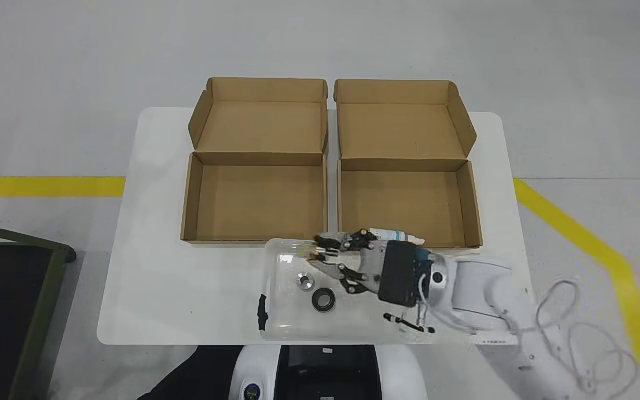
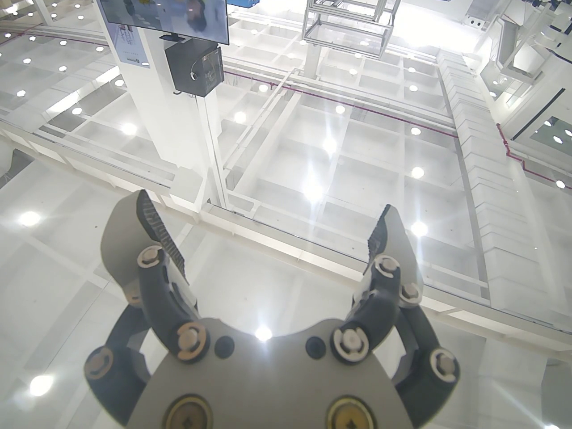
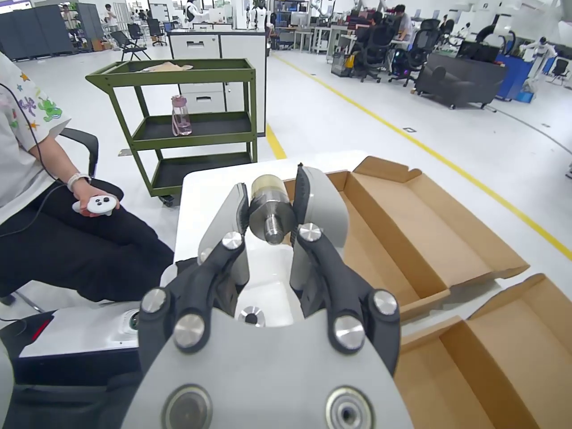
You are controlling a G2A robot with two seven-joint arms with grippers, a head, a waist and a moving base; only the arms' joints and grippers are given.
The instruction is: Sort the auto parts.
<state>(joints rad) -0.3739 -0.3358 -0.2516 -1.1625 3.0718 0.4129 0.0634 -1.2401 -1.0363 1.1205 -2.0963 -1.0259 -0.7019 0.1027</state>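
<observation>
Right gripper (image 3: 270, 198) clenched on metal stud part (image 3: 268, 220), threaded end towards the wrist. Just beneath it: clear tray (image 1: 285, 325) holding metal nut (image 3: 251, 317) and black ring (image 1: 322, 299). Beyond the fingertips: open cardboard box (image 1: 255, 200), second box (image 1: 402, 205) alongside. Left gripper (image 2: 263, 220) spread wide, holding nothing, aimed at ceiling (image 2: 366, 136).

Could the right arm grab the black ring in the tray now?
Probably not yet: the right gripper is shut on a metal part, though the black ring lies uncovered in the tray.
</observation>
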